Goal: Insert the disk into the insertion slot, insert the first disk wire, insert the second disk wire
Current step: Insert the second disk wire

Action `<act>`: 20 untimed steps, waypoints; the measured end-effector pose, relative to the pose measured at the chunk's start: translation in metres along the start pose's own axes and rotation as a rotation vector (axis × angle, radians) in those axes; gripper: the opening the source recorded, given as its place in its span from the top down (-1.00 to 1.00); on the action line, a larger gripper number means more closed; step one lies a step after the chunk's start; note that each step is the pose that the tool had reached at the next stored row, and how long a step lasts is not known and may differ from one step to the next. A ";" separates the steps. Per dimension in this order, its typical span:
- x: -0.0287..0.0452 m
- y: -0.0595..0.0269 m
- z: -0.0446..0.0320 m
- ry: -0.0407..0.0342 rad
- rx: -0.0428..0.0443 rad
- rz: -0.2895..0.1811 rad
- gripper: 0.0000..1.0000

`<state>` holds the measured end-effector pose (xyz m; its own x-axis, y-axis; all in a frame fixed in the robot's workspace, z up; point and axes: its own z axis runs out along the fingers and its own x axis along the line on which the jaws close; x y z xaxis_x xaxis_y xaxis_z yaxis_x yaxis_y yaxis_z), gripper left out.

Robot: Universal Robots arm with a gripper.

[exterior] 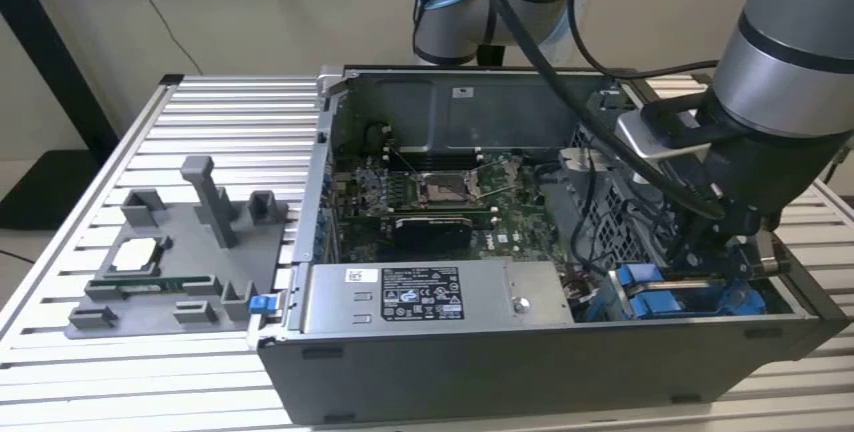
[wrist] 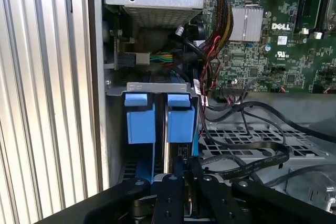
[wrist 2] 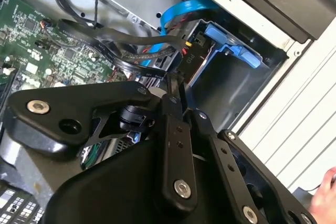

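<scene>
your gripper is low in the slot, at the case corner on the exterior view's right. its fingers are pressed together on something thin and dark; i cannot tell what it is. the blue tabs stand just beside the fingers. the disk is not clear to me. black wires lie near, over the metal cage. the case stands on the ribbed surface.
</scene>
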<state>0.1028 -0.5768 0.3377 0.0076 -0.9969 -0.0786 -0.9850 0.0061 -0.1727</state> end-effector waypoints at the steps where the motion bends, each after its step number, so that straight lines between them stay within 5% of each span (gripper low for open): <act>1: 0.0000 0.0000 0.0000 -0.0002 0.0000 0.000 1.00; 20: -0.0028 0.0000 -0.0002 -0.0052 0.0008 0.001 1.00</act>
<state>0.1027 -0.5741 0.3381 0.0075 -0.9964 -0.0839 -0.9848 0.0071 -0.1734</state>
